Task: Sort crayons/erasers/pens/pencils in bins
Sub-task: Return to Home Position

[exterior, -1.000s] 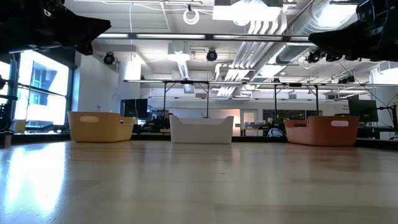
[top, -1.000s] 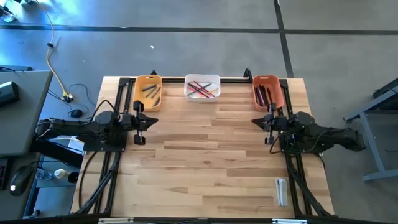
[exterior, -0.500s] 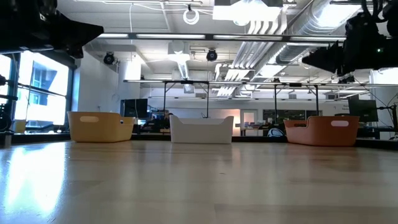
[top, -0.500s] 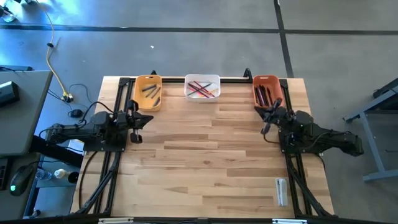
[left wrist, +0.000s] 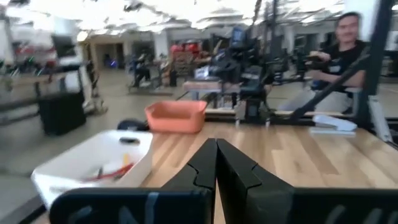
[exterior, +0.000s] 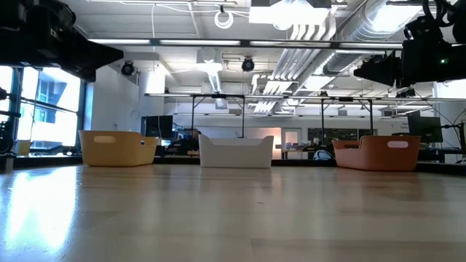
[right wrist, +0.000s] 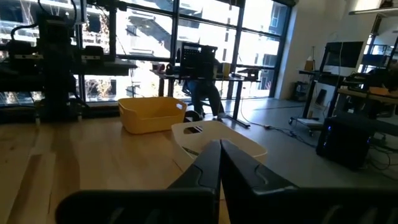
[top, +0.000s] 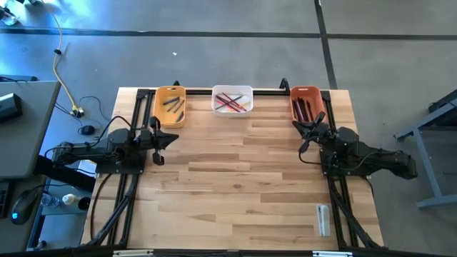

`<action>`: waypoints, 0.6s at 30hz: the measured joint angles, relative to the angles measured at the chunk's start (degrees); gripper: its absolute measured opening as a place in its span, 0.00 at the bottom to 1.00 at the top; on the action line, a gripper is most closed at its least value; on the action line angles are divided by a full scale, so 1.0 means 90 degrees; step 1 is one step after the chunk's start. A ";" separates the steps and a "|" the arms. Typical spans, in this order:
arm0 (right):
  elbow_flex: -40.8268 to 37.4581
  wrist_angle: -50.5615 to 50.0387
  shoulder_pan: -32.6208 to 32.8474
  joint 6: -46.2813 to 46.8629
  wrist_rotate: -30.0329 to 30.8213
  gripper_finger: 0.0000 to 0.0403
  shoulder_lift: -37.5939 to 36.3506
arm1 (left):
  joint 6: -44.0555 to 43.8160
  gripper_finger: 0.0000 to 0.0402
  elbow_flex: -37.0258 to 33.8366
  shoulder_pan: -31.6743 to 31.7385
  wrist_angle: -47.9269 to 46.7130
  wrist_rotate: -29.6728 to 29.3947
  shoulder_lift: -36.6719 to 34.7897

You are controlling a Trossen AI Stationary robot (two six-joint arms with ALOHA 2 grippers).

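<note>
Three bins stand along the table's far edge. The yellow-orange bin (top: 170, 106) holds dark pens, the white bin (top: 232, 100) holds red, pink and green pencils, and the red-orange bin (top: 307, 106) holds dark and red sticks. My left gripper (top: 171, 138) hovers at the left side, near the yellow-orange bin. It is shut and empty (left wrist: 216, 163) and points level across the table. My right gripper (top: 303, 137) hovers at the right side, just near of the red-orange bin. It is also shut and empty (right wrist: 219, 163).
A small whitish oblong item (top: 323, 218) lies near the table's front right corner. Black rails (top: 136, 114) run along the left, right and far edges. A desk (top: 21, 128) stands left of the table. In the left wrist view a person (left wrist: 348, 50) sits beyond the right side.
Both arms have folded back and settled a little lower in place. My left gripper has tipped to level. My right gripper has swung its tip toward the far edge and the red-orange bin. Both stay shut and empty.
</note>
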 joint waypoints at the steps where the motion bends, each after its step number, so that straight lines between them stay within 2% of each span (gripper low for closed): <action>1: 0.0000 0.0019 0.0000 -0.0075 0.0000 0.00 0.0000 | -0.0098 0.00 0.0000 0.0000 -0.0066 -0.0090 0.0000; 6: 0.0000 0.0156 0.0000 -0.0079 0.0001 0.00 0.0002 | -0.0188 0.00 0.0000 0.0002 -0.0054 -0.0149 0.0000; 11: -0.0002 0.0111 0.0000 -0.0089 0.0250 0.00 0.0002 | -0.0429 0.00 0.0000 0.0002 -0.0051 -0.0568 0.0000; 14: -0.0002 0.0017 0.0000 0.0059 0.0452 0.00 0.0002 | -0.0520 0.00 0.0000 0.0002 -0.0050 -0.0499 0.0000; 18: -0.0002 -0.0174 0.0000 0.0795 0.0449 0.00 0.0064 | -0.0564 0.00 0.0000 0.0002 -0.0057 -0.0166 0.0000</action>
